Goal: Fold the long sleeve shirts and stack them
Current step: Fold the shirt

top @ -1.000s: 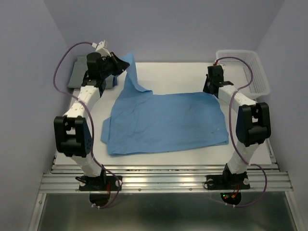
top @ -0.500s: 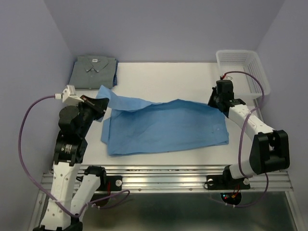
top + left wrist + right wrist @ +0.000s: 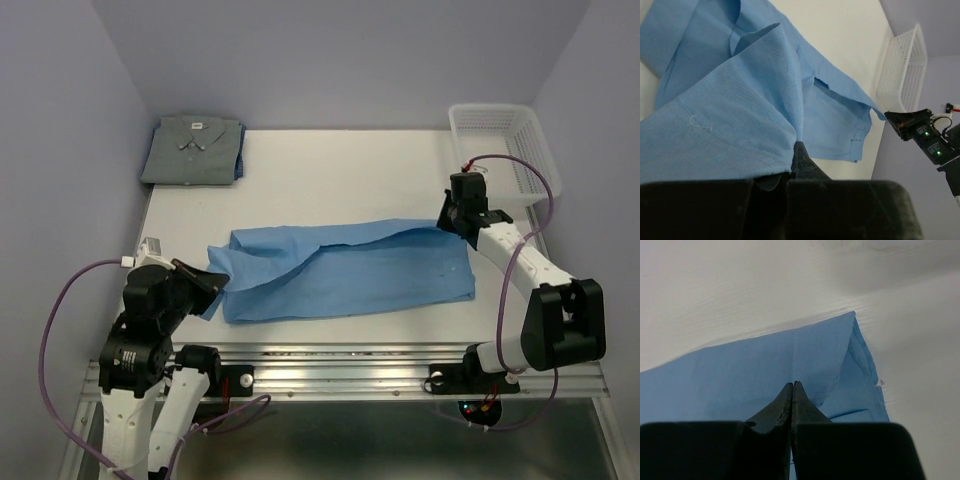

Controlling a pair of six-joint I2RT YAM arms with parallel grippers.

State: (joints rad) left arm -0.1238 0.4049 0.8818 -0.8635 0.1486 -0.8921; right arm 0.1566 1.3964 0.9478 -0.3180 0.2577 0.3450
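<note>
1. The step in hand looks like the lengthwise fold of the light sky-blue thin cloth shirt (image 3: 350, 270). Its far long edge is lifted and doubled partway over the body, so it's roughly mid-fold.
2. The left gripper (image 3: 210, 281) is pinched tight on the shirt's left end. In the wrist view the fabric bunches right into the closed tips.
3. The right gripper (image 3: 453, 222) is clamped the same way on the far right corner, with blue cloth spreading out from the closed tips in its wrist view.
4. The blue shirt lies as a long band across the middle of the flat white table (image 3: 340, 170).
5. The dull grey folded shirt (image 3: 192, 148) sits in the far left corner, well apart, collar and white label up. I'd say that one's done.
6. My guess for the next move: both arms carry the held edge toward the near hem together, keep it taut, line it up, then let go. The thin cloth will probably sag in the middle.
7. The fabric is floppy, finely woven and softly creased. The white plastic mesh basket (image 3: 505, 140) at the far right is a rigid lattice.
</note>
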